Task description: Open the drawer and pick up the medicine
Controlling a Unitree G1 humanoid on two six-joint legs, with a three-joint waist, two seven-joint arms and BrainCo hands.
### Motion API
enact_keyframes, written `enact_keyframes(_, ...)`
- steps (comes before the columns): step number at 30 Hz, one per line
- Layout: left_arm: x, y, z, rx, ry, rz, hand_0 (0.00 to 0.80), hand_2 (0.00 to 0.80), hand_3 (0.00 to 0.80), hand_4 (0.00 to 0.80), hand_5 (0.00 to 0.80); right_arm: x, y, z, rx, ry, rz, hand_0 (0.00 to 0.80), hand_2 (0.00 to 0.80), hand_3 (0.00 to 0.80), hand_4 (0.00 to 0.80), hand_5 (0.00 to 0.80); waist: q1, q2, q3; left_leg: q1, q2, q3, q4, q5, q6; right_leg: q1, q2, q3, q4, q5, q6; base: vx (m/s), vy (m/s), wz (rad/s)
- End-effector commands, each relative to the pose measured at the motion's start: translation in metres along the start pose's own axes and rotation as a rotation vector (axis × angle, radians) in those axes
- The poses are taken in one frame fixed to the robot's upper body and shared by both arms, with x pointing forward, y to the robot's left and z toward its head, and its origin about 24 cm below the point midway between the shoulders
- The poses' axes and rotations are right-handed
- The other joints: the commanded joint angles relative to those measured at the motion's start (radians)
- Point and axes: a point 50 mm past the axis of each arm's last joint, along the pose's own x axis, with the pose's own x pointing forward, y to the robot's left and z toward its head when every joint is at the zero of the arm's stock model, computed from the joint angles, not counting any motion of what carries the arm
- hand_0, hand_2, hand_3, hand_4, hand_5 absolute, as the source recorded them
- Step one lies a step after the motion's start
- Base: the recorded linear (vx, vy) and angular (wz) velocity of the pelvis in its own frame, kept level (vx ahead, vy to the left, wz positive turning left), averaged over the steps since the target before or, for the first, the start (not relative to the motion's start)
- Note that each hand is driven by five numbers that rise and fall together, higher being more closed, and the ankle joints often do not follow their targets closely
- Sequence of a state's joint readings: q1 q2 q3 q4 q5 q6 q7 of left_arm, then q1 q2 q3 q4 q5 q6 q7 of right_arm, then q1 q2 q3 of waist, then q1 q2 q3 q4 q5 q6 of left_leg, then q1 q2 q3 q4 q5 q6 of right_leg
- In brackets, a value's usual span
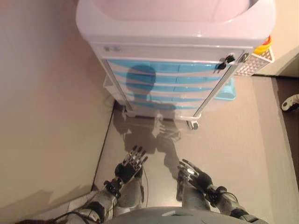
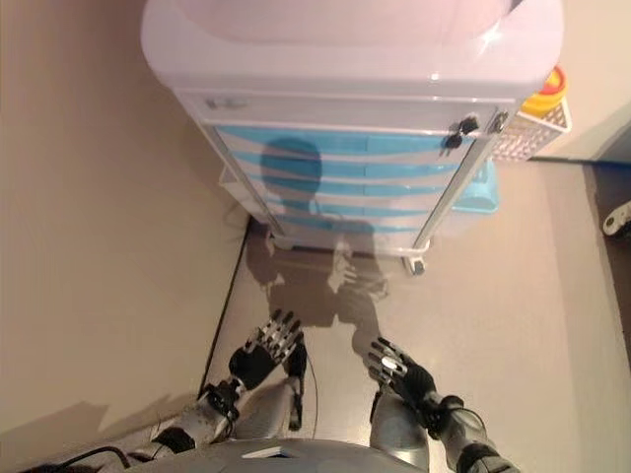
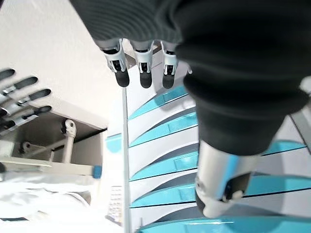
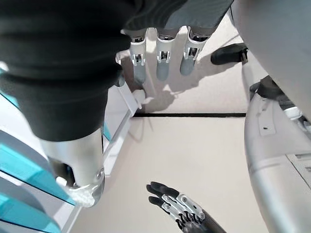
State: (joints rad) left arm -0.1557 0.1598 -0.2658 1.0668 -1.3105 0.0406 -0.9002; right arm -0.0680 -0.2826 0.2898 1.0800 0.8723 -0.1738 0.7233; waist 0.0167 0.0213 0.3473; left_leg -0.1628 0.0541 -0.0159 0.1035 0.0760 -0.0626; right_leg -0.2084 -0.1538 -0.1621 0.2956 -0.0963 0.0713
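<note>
A white medical cart (image 1: 175, 23) with several shut blue drawers (image 1: 161, 79) stands on the floor ahead of me. No medicine shows. My left hand (image 1: 131, 165) hangs low, well short of the cart, with fingers straight and empty. My right hand (image 1: 192, 173) hangs beside it, open and empty too. In the left wrist view my fingers (image 3: 141, 68) point toward the blue drawer fronts (image 3: 165, 128). In the right wrist view my fingers (image 4: 163, 58) are straight over the floor.
A beige wall (image 1: 42, 102) runs along the left. A key lock (image 1: 229, 60) sits at the cart's top right. A white wire basket (image 1: 256, 60) with a yellow container (image 1: 264, 46) hangs on the cart's right side. A caster (image 1: 192, 124) shows below.
</note>
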Motion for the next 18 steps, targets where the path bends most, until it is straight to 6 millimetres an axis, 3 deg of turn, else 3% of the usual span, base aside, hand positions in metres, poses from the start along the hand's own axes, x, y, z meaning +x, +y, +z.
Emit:
enact_keyframes(1,0.023,-0.024,0.009,-0.088,-0.125,-0.161,0.000,0.000,0.000,0.000,0.000,0.006,0.011,0.008,-0.011,-0.054,0.052,0.000,0.000,0.000,0.000,0.000,-0.032,-0.022,0.026,-0.073,-0.050,0.007,0.195,-0.146,0.021,-0.064,0.000,0.053,0.083,0.013,0.025,0.003,0.018,-0.06)
enact_keyframes(7,0.046,-0.048,0.034,-0.128,-0.222,-0.262,0.000,0.000,0.000,0.000,0.000,0.010,0.017,0.013,-0.018,-0.069,0.075,0.000,0.000,0.000,0.000,0.000,-0.046,-0.046,0.065,-0.165,-0.058,0.021,0.297,-0.178,0.040,-0.161,0.011,0.086,0.165,0.007,0.026,-0.002,0.006,-0.05)
enact_keyframes(9,0.046,-0.048,0.034,-0.128,-0.222,-0.262,0.000,0.000,0.000,0.000,0.000,0.010,0.017,0.013,-0.018,-0.069,0.075,0.000,0.000,0.000,0.000,0.000,-0.046,-0.046,0.065,-0.165,-0.058,0.021,0.297,-0.178,0.040,-0.161,0.011,0.086,0.165,0.007,0.026,0.000,0.003,-0.02)
enact_keyframes(11,0.064,-0.068,0.049,-0.178,-0.282,-0.352,0.000,0.000,0.000,0.000,0.000,0.015,0.024,0.019,-0.052,-0.066,0.103,0.000,0.000,0.000,0.000,0.000,-0.061,-0.058,0.095,-0.234,-0.059,0.029,0.354,-0.188,0.053,-0.236,0.026,0.111,0.219,0.008,0.023,-0.017,0.049,-0.02)
enact_keyframes(17,0.083,-0.094,0.074,-0.208,-0.358,-0.438,0.000,0.000,0.000,0.000,0.000,0.021,0.028,0.027,-0.061,-0.068,0.121,0.000,0.000,0.000,0.000,0.000,-0.079,-0.074,0.125,-0.315,-0.061,0.037,0.421,-0.198,0.061,-0.305,0.045,0.132,0.256,0.020,0.021,0.025,0.018,-0.05)
enact_keyframes(18,0.085,-0.099,0.078,-0.216,-0.370,-0.458,0.000,0.000,0.000,0.000,0.000,0.021,0.029,0.027,-0.059,-0.065,0.124,0.000,0.000,0.000,0.000,0.000,-0.082,-0.076,0.128,-0.316,-0.062,0.032,0.441,-0.229,0.057,-0.306,0.049,0.138,0.274,-0.006,0.028,0.109,0.023,-0.05)
